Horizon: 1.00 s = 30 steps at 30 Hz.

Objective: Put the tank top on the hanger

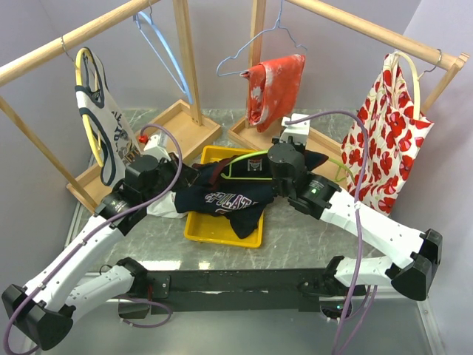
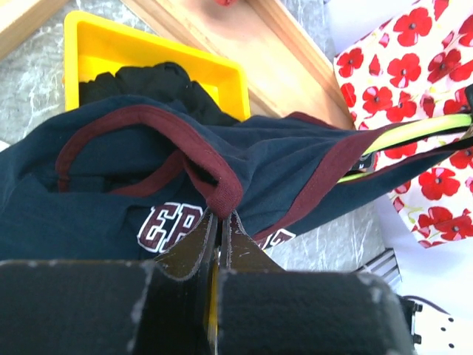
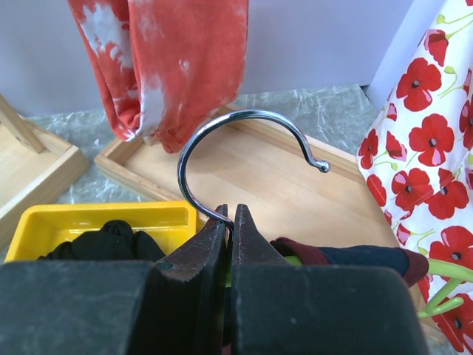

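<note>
Tank top [image 1: 225,198]: navy with red trim, bunched above the yellow tray [image 1: 218,237], stretched between both arms.
Hanger [image 1: 247,155]: lime-green, one arm tucked inside the tank top's shoulder.
Left fingers [image 2: 196,248]: pinched together on the red trim.
Right fingers [image 3: 255,244]: clamped on the hanger at the base of its metal hook [image 3: 244,137].
Tray: holds a black garment [image 2: 148,78], sits on the marbled surface [image 1: 310,237].

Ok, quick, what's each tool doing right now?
Left tool: closed on the tank top, at its trim.
Right tool: closed on the hanger, below its hook.
</note>
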Each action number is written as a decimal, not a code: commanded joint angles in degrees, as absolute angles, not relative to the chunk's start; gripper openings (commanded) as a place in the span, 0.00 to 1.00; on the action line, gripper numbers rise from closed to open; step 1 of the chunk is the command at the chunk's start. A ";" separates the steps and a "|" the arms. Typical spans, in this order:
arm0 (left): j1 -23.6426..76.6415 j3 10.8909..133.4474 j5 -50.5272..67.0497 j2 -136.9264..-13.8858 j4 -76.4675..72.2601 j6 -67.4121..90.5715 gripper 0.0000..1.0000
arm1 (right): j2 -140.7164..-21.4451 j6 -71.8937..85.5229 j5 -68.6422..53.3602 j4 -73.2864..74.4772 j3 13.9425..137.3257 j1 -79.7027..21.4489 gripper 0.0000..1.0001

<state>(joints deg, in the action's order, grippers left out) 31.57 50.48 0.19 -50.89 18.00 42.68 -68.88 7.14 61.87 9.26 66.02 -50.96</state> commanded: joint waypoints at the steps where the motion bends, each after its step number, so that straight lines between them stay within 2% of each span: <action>1: 31.64 52.81 2.63 -49.04 18.90 41.83 0.01 | -68.47 7.29 65.47 7.39 69.43 -50.27 0.00; 8: 31.64 57.65 11.33 -49.39 16.44 50.26 0.01 | -65.66 2.74 68.46 -4.99 64.61 -51.50 0.00; 13: 31.64 58.18 10.73 -48.25 13.98 57.02 0.01 | -63.55 1.06 68.55 -13.60 62.41 -52.99 0.00; 21: 31.64 60.29 6.86 -45.97 14.41 60.73 0.01 | -66.01 -14.14 71.37 -33.82 57.57 -54.40 0.00; 30: 31.64 59.77 6.85 -46.84 18.89 55.56 0.01 | -64.16 -6.69 68.12 -23.48 61.17 -51.95 0.00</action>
